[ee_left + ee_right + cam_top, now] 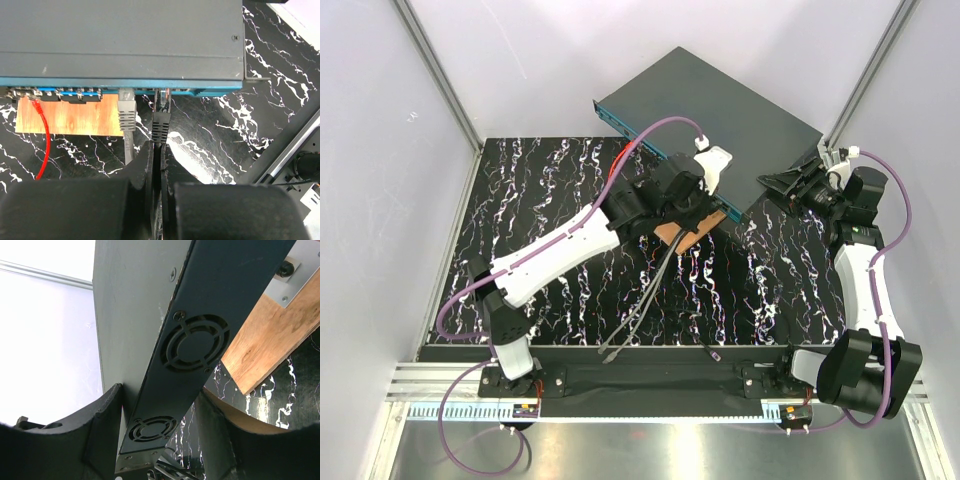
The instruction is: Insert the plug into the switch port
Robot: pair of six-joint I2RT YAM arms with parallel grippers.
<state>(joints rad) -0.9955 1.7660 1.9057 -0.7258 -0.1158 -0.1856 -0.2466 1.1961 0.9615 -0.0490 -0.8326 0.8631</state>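
Left hand is closed tight on the black plug, whose clear tip meets a socket in the blue face of the switch; how deep it sits I cannot tell. Right hand stands half open around the right end of the switch, one finger on each flat side, next to two round fan grilles. Switch lies slanted at the far right of the counter, over a wooden plate, and just left of the black plug a grey plug and a red cable already occupy sockets.
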